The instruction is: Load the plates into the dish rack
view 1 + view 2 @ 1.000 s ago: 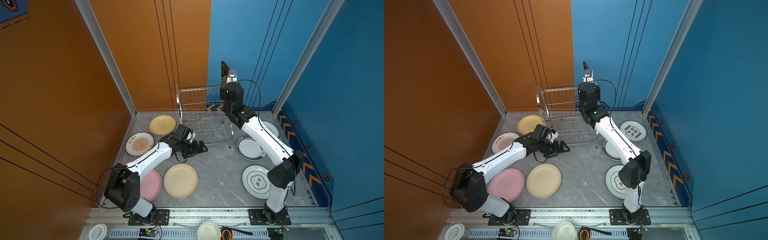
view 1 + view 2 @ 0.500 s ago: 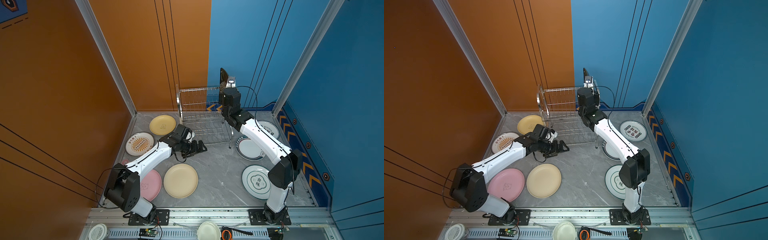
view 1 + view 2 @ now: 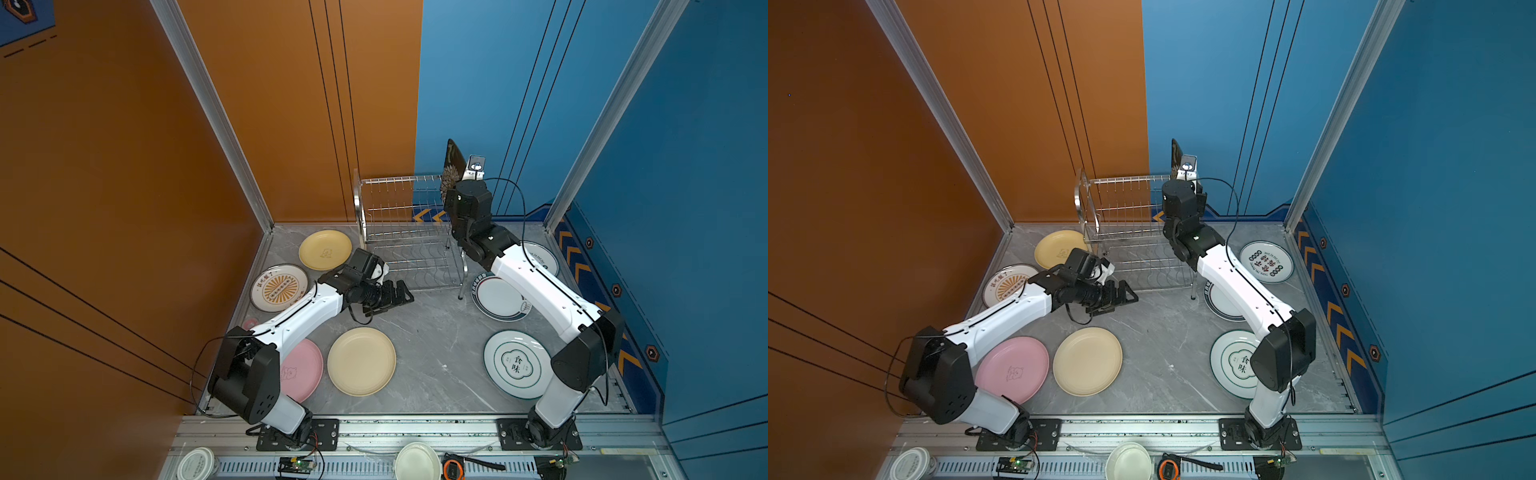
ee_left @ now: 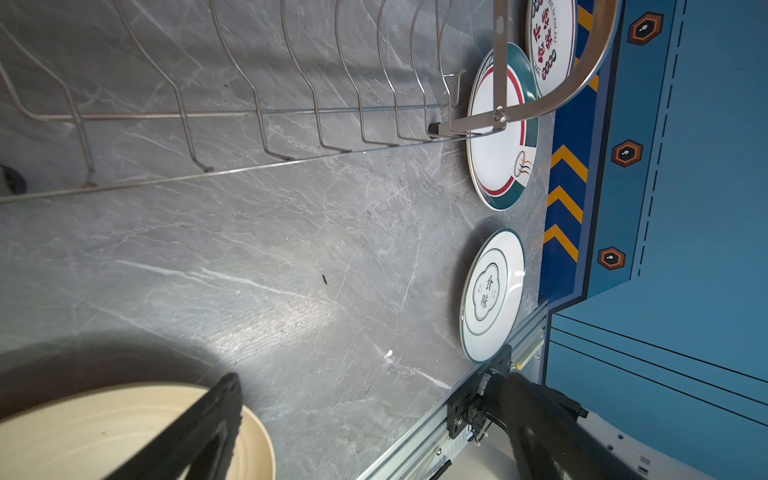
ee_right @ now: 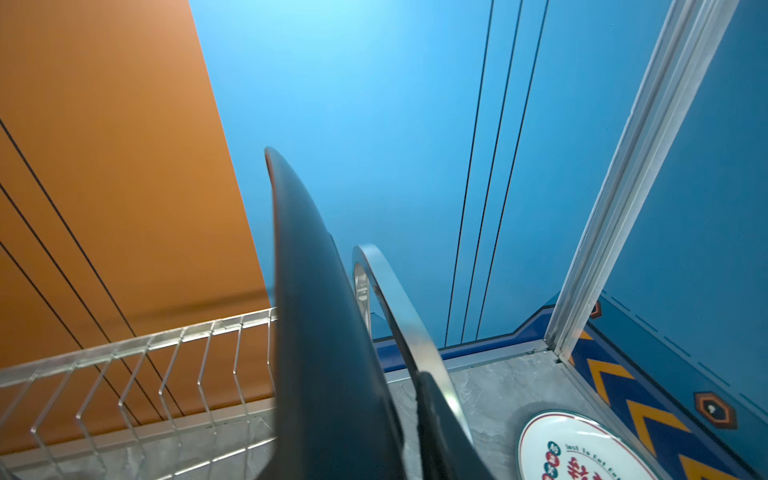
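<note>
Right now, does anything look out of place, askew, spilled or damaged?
Nothing spilled or broken. One thing stands out: the black square plate stands on edge at the right end of the upper tier of the dish rack, rising well above the wires and seemingly tilted. The other plates lie flat on the table.

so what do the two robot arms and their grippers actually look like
Both the left arm and right arm have white link shells between black joint housings, with black cables looping outside them. The left arm's black shoulder housing has small round holes. The left gripper is all black with flat fingers; a small silver camera tops the right wrist.
</note>
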Available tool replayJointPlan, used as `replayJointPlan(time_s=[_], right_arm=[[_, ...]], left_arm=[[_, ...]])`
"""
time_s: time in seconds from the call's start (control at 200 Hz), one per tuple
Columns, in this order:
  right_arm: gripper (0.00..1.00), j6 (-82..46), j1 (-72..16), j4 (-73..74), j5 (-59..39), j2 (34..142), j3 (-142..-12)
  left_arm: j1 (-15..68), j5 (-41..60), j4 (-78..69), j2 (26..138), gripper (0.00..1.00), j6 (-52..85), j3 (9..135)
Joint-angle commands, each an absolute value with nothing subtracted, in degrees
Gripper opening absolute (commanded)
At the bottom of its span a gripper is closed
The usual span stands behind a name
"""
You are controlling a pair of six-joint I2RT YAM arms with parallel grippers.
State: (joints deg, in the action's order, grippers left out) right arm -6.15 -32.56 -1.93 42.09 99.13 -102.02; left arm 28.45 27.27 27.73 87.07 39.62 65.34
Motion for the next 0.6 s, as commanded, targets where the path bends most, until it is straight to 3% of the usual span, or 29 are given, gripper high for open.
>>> replayJointPlan(time_s=[0.0,0.596], right_arm=[[0.43,-8.07,-32.08,-3.05,42.11,96.58,-101.27],[0.7,-17.93,-32.81,-19.4,31.5,89.01,-100.92]], left_arm=[[28.02,27.19,28.83,85.89,0.98,38.32,65.42],[28.65,23.0,31.69,78.33,0.98,37.4,60.88]])
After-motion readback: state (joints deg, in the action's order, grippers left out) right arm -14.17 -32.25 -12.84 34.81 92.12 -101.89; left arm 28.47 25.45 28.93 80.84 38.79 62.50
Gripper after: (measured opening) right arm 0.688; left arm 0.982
